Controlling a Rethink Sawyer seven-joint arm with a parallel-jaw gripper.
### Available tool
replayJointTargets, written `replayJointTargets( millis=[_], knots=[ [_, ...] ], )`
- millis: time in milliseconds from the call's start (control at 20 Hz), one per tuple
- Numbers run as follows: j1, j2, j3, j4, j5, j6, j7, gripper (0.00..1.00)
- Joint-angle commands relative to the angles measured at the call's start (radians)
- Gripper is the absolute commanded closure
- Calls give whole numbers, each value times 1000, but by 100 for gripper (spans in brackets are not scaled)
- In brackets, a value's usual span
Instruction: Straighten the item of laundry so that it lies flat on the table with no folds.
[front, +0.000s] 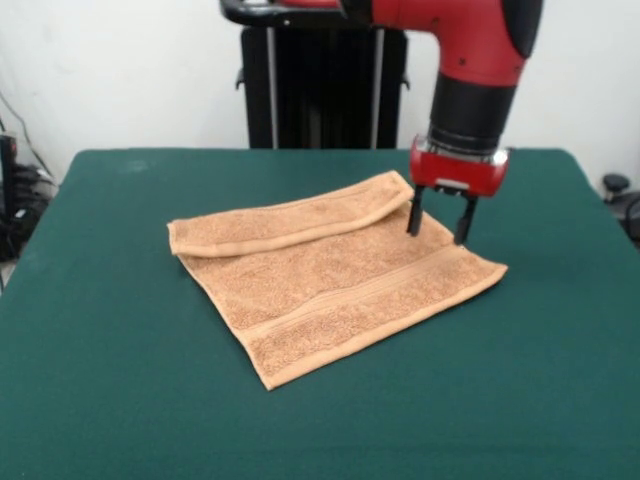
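At the towel (330, 285)'s folded-over far edge our claw (439, 232) hovers, prongs apart; we should pinch only the top flap, then draw it back across the bench (100, 380).

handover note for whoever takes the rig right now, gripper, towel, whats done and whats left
Gripper: open, fingers down at the towel's right side, just past the folded flap's end; holding nothing.
Towel: on the green table, near the middle, lying at an angle.
Done: the lower part lies flat.
Left: the far edge is folded over as a flap along the top; it needs pulling back so the towel lies flat.
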Motion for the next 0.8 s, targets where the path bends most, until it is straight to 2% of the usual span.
replayJointTargets(
  millis=[50,350,800],
  knots=[
    [-28,112,46,-5,-7,-108,161,0],
    [-42,119,48,16,-22,-137,150,0],
    [-25,68,48,80,-25,-124,160,0]
  ],
)
